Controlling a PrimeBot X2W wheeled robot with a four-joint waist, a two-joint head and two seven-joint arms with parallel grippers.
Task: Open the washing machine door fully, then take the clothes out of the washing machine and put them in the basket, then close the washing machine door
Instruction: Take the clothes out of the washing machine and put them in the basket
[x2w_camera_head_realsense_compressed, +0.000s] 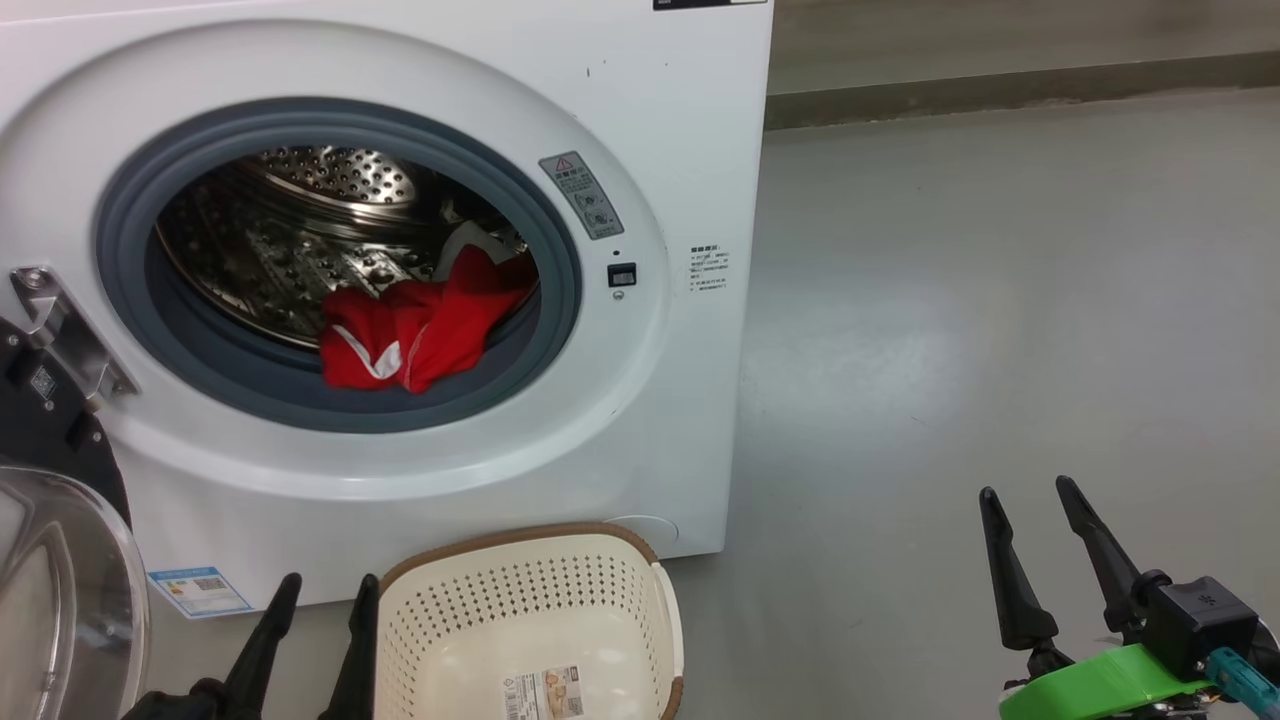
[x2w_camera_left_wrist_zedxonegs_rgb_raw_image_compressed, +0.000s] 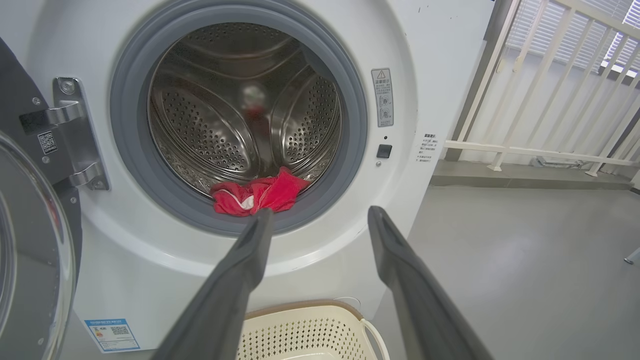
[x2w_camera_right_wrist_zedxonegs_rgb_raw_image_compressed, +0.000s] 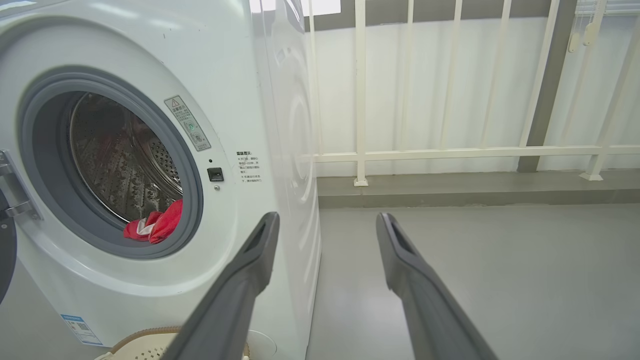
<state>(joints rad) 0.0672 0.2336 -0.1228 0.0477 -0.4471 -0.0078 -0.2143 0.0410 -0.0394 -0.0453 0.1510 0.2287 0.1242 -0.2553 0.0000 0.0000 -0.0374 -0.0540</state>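
Observation:
The white washing machine (x2w_camera_head_realsense_compressed: 690, 130) stands with its round opening uncovered. Its door (x2w_camera_head_realsense_compressed: 60, 590), black-rimmed with a clear glass bowl, hangs swung out at the lower left. Red clothes (x2w_camera_head_realsense_compressed: 420, 325) with white trim lie at the front lip of the steel drum, also seen as red clothes (x2w_camera_left_wrist_zedxonegs_rgb_raw_image_compressed: 257, 196) and red clothes (x2w_camera_right_wrist_zedxonegs_rgb_raw_image_compressed: 157, 226). The cream basket (x2w_camera_head_realsense_compressed: 480, 600) sits on the floor before the machine, holding nothing but its paper label. My left gripper (x2w_camera_head_realsense_compressed: 325, 595) is open beside the basket's left rim. My right gripper (x2w_camera_head_realsense_compressed: 1030, 495) is open over bare floor at the lower right.
Grey floor (x2w_camera_head_realsense_compressed: 1000, 300) stretches to the right of the machine. A white railing (x2w_camera_right_wrist_zedxonegs_rgb_raw_image_compressed: 450, 150) on a low kerb runs behind and to the right. The door hinge (x2w_camera_head_realsense_compressed: 60, 335) sticks out on the machine's left side.

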